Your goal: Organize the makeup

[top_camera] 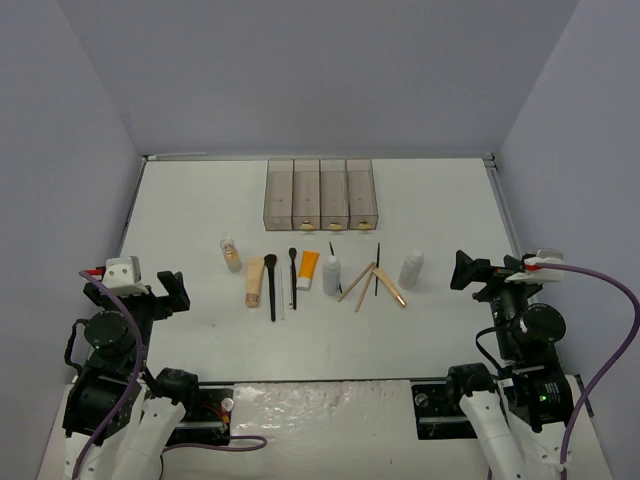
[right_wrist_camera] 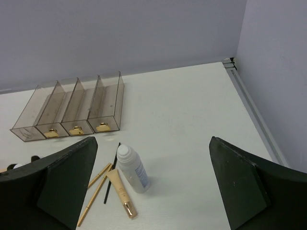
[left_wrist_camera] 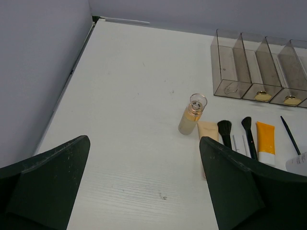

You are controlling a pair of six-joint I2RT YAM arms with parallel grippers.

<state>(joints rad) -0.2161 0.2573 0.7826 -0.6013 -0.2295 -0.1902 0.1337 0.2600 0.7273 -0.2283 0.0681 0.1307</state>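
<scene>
The makeup lies in a row mid-table: a small beige bottle [top_camera: 231,254], a beige tube [top_camera: 254,281], two black brushes [top_camera: 271,285], an orange tube [top_camera: 308,269], a white bottle [top_camera: 331,274], tan sticks [top_camera: 358,283], a thin black pencil [top_camera: 377,268] and a second white bottle [top_camera: 411,268]. My left gripper [top_camera: 172,290] is open and empty, left of the row; its view [left_wrist_camera: 144,141] shows the beige bottle [left_wrist_camera: 193,115] ahead. My right gripper [top_camera: 467,272] is open and empty, right of the row; its view [right_wrist_camera: 152,141] shows the white bottle [right_wrist_camera: 132,168] and a tan tube [right_wrist_camera: 120,191].
A clear smoky four-compartment box [top_camera: 320,193] stands behind the row near the back wall; it also shows in the left wrist view [left_wrist_camera: 259,72] and the right wrist view [right_wrist_camera: 72,108]. Grey walls enclose the white table [top_camera: 200,200] on three sides.
</scene>
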